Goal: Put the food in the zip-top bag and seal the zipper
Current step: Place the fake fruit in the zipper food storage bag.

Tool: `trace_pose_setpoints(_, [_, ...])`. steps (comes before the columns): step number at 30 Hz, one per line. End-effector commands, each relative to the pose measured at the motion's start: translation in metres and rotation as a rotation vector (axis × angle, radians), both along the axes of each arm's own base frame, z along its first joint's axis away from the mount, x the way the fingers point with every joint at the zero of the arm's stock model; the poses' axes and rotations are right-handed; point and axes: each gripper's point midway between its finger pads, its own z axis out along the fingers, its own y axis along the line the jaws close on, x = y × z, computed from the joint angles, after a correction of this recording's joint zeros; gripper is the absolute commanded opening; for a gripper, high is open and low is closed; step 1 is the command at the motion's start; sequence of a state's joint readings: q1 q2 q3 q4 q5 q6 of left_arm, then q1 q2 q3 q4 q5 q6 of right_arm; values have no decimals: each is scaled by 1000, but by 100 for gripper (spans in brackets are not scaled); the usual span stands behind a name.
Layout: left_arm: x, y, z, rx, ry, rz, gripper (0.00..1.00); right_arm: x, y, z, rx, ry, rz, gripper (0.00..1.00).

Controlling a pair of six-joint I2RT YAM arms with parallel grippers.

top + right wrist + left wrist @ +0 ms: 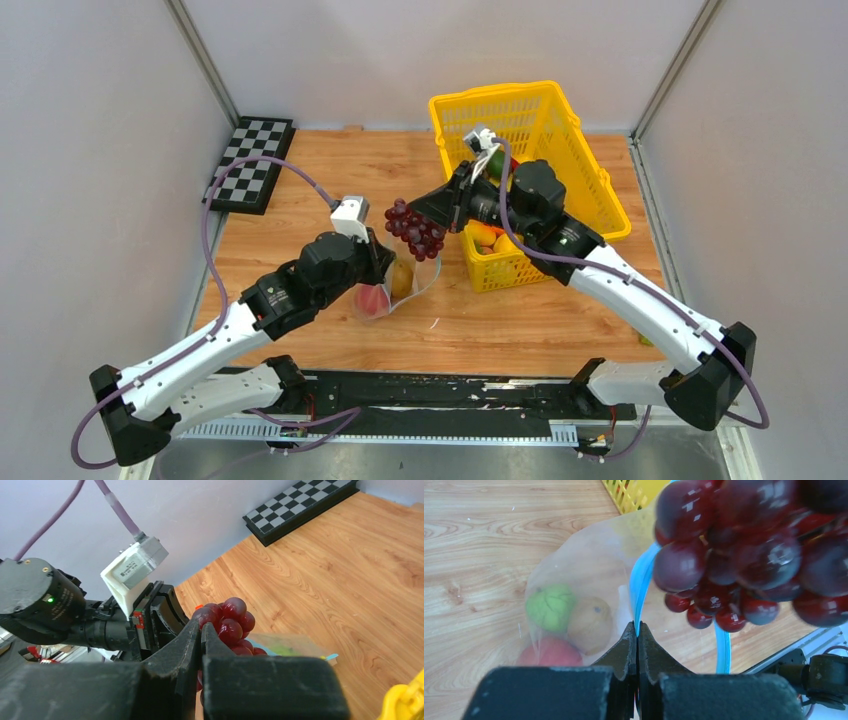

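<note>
The clear zip-top bag (408,285) lies on the wooden table and holds a red, a tan and a green fruit (551,607). My left gripper (637,629) is shut on the bag's teal-blue zipper (640,582) and holds the mouth open. My right gripper (201,622) is shut on a bunch of dark red grapes (414,228) and holds it in the air just above the bag's mouth. The grapes fill the upper right of the left wrist view (744,555).
A yellow mesh basket (575,170) with more fruit stands at the back right, right behind the right arm. A folded chessboard (250,165) lies at the back left by the wall. Bare wood lies in front of the bag.
</note>
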State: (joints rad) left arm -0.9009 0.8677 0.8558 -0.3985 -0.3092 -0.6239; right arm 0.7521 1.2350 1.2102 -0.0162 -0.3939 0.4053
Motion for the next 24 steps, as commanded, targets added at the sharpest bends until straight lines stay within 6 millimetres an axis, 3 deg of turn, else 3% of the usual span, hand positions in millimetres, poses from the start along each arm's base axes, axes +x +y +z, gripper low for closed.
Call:
trace_pose_setpoints(1, [7,-1,13,-63,-38,35,0,0,13,11,58,-23,9,0])
trace_pose_setpoints(12, [9,9,16,-58,-49,79,0,2,15,-17,-15,-23,-26,0])
trace_pose_setpoints(24, [9,22,18,-50,-62,122,0,-10,9,-29,-76,-94,27,0])
